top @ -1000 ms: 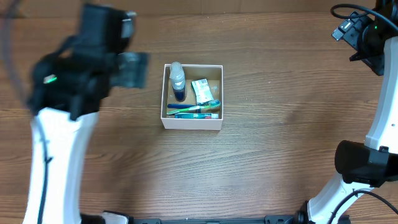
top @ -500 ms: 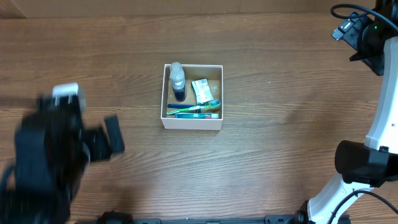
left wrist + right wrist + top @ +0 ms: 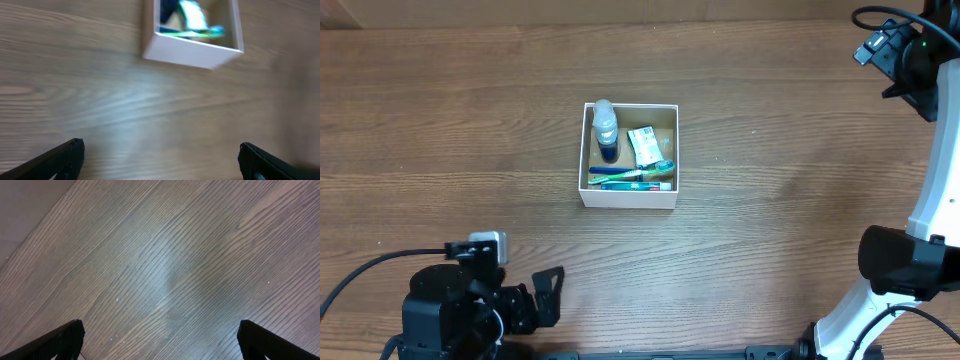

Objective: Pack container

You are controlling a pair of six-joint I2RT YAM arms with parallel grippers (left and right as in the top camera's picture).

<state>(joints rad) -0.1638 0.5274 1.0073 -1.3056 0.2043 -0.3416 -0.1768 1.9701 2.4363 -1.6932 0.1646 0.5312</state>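
The container (image 3: 628, 197), a square shallow box with white walls and a brown floor, sits mid-table. It holds a small bottle (image 3: 606, 128), a green-and-white packet (image 3: 642, 145) and toothbrushes with a toothpaste tube (image 3: 632, 178). It also shows blurred at the top of the left wrist view (image 3: 192, 50). My left gripper (image 3: 548, 297) is open and empty at the front left, well short of the box; its fingers spread wide in the left wrist view (image 3: 160, 157). My right gripper (image 3: 159, 337) is open and empty over bare wood; its arm is at the far right (image 3: 905, 55).
The brown wooden table (image 3: 770, 150) spreads all round the box. The left arm's wrist and cable (image 3: 440, 310) fill the front left corner. The right arm's base (image 3: 900, 265) stands at the front right.
My left arm has swung back from the far left beside the box down to the front left corner. The box, its contents and the right arm have not moved.
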